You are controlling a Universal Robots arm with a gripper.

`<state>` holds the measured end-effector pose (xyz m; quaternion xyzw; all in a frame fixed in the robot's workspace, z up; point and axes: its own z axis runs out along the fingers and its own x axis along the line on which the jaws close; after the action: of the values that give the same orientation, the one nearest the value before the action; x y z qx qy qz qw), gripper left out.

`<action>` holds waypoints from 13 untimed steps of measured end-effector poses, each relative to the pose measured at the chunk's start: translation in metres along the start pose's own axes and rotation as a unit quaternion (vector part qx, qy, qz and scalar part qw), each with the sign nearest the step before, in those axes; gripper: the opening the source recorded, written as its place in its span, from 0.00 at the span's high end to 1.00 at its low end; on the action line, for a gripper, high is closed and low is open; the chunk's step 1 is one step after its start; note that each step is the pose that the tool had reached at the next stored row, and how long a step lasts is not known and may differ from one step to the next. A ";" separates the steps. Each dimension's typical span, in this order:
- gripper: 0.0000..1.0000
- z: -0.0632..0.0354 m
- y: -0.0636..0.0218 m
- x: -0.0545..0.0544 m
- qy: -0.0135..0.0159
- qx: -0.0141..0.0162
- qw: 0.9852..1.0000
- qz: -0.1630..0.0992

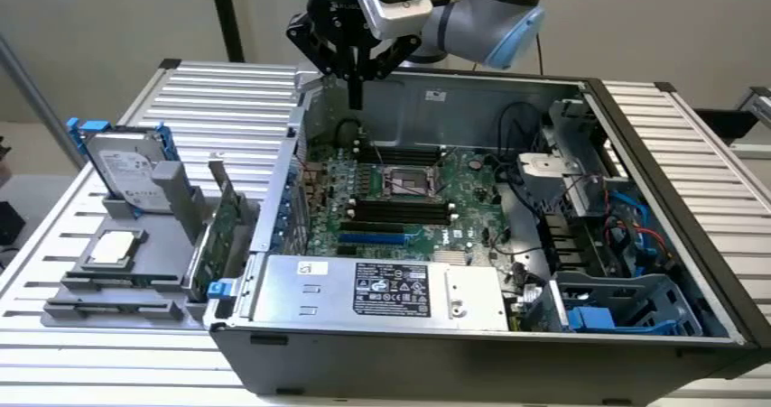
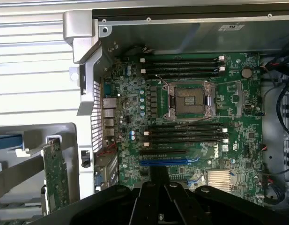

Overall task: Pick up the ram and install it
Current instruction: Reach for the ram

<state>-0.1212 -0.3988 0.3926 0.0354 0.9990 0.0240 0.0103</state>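
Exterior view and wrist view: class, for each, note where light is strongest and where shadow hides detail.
Exterior view: the slatted table is brightly lit, while the computer case shows a shadowed front wall. Wrist view: the table washes out pale, and the gripper is a near-black silhouette against the lit motherboard.

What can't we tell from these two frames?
Motherboard edge nearest the hand: wrist view, covered by the hand.
Power supply label text: exterior view, too small to read.
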 end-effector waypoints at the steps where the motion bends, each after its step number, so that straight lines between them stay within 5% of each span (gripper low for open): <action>1: 1.00 0.0000 0.0000 0.000 0.000 0.000 1.000 0.000; 7: 1.00 -0.0002 -0.0014 0.000 0.000 0.000 1.000 0.000; 13: 1.00 -0.0007 -0.0137 0.006 0.000 0.000 1.000 0.000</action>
<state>-0.1281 -0.4120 0.3925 0.0355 0.9990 0.0240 0.0104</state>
